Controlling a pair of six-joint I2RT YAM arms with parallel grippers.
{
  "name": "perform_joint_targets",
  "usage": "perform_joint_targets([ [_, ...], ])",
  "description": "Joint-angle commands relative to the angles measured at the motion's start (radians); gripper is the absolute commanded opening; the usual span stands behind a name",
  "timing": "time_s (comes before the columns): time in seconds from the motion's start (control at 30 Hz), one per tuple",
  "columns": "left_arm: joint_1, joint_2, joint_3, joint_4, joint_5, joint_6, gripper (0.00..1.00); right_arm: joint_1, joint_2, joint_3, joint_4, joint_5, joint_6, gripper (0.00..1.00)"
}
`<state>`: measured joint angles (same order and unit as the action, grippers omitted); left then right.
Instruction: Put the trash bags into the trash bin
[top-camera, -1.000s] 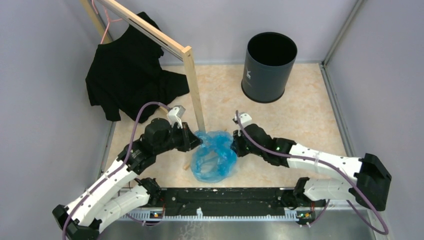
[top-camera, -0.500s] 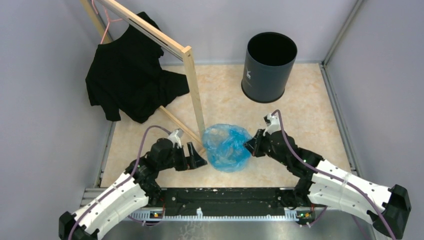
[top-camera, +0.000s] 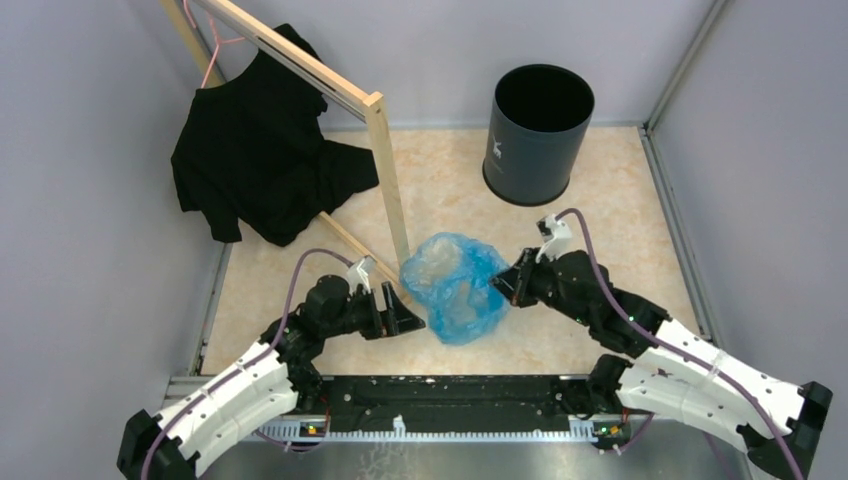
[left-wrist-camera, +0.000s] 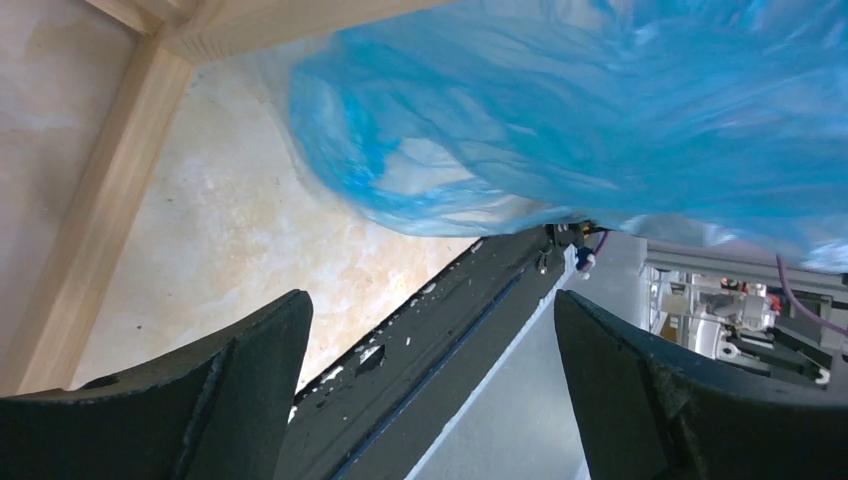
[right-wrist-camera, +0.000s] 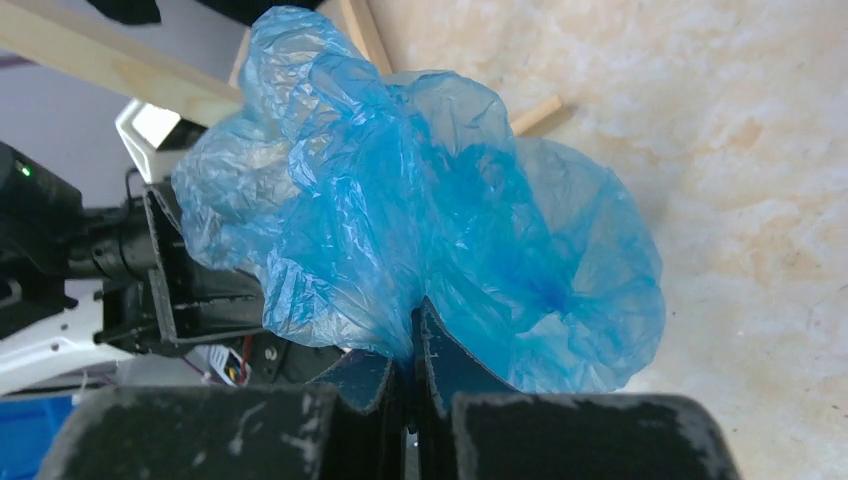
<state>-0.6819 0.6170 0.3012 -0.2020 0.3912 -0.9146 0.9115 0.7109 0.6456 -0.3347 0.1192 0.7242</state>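
Observation:
A crumpled translucent blue trash bag hangs above the floor near the middle, pinched at its right edge by my right gripper. From the right wrist, the bag bunches out of the shut jaws of the right gripper. My left gripper stands wide open just left of and below the bag, touching nothing. In its wrist view the bag hangs above the left gripper. The dark trash bin stands upright at the back right, apart from both arms.
A wooden rack post stands just left of the bag, its base rail on the floor. A black garment hangs from the rack at back left. Grey walls enclose the beige floor. The black base rail runs along the near edge.
My left gripper let go of the bag, opened wide and drew back toward the near edge. My right gripper carried the bag up and to the right, lifting it off the floor.

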Motion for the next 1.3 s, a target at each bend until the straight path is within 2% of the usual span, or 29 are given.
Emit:
perform_joint_targets([
  [0.0, -0.001, -0.048, 0.069, -0.025, -0.077, 0.018, 0.98, -0.006, -0.019, 0.112, -0.127, 0.177, 0.004, 0.0],
  [0.1, -0.001, -0.106, 0.129, -0.123, -0.151, 0.046, 0.98, -0.009, 0.01, 0.16, -0.179, 0.274, -0.036, 0.0],
  [0.17, -0.001, -0.134, 0.187, -0.23, -0.22, 0.056, 0.98, -0.043, 0.04, 0.179, -0.157, 0.269, -0.068, 0.0],
  [0.37, -0.001, -0.114, 0.378, -0.459, -0.469, 0.163, 0.99, -0.281, 0.206, 0.273, -0.05, -0.069, -0.117, 0.0],
  [0.53, 0.001, 0.05, 0.493, -0.491, -0.52, 0.212, 0.98, -0.322, 0.293, 0.359, -0.027, -0.148, -0.166, 0.0],
  [0.6, 0.0, 0.055, 0.477, -0.451, -0.502, 0.229, 0.98, -0.332, 0.306, 0.374, -0.043, -0.147, -0.189, 0.0],
  [0.7, 0.001, -0.003, 0.401, -0.341, -0.381, 0.238, 0.98, -0.345, 0.311, 0.4, -0.105, -0.148, -0.217, 0.0],
  [0.8, 0.001, -0.063, 0.344, -0.194, -0.214, 0.27, 0.98, -0.346, 0.289, 0.381, -0.1, -0.326, -0.266, 0.0],
  [0.9, 0.001, -0.093, 0.336, -0.075, -0.131, 0.289, 0.98, -0.346, 0.258, 0.363, -0.076, -0.519, -0.311, 0.0],
  [1.03, 0.0, -0.069, 0.324, 0.069, -0.025, 0.284, 0.98, -0.345, 0.201, 0.361, -0.074, -0.612, -0.351, 0.0],
  [1.1, -0.001, -0.033, 0.331, 0.107, 0.022, 0.287, 0.98, -0.346, 0.17, 0.353, -0.065, -0.673, -0.37, 0.0],
  [1.27, 0.0, 0.015, 0.383, 0.08, 0.069, 0.348, 0.98, -0.345, 0.113, 0.328, -0.073, -0.817, -0.377, 0.0],
])
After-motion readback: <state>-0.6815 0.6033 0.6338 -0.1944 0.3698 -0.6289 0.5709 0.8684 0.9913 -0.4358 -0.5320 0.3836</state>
